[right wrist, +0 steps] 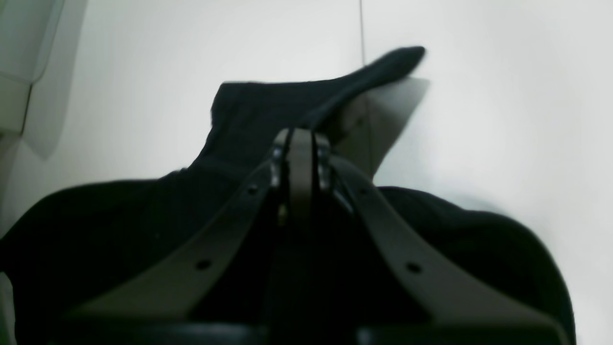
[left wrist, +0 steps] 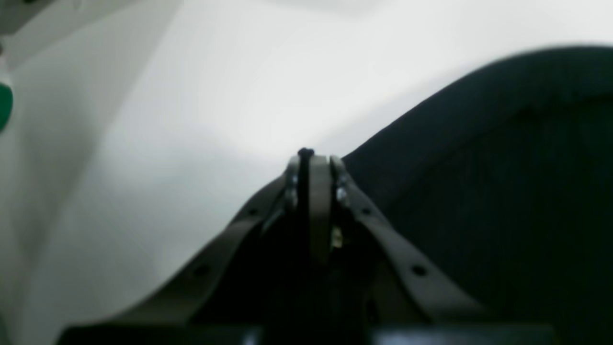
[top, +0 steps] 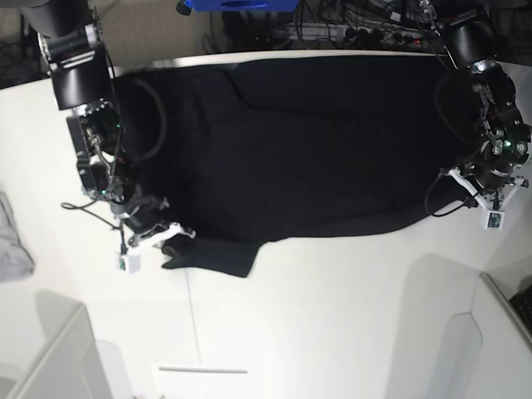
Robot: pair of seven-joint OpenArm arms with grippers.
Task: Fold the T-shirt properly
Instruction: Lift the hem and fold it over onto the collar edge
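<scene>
The black T-shirt (top: 316, 150) lies spread, plain side up, across the far half of the white table (top: 332, 316). My right gripper (top: 170, 237) is at the shirt's near left corner. In the right wrist view it (right wrist: 300, 136) is shut with black cloth (right wrist: 268, 110) bunched around the jaws and a flap raised beyond them. My left gripper (top: 461, 184) is at the shirt's right edge. In the left wrist view it (left wrist: 311, 160) is shut, with a small nub of black cloth at the tips and the shirt (left wrist: 503, 167) to its right.
A small grey cloth (top: 12, 241) lies at the table's left edge. White bins stand at the near left (top: 50, 357) and near right (top: 499, 332). A blue object (top: 241, 4) and cables sit behind the table's far edge.
</scene>
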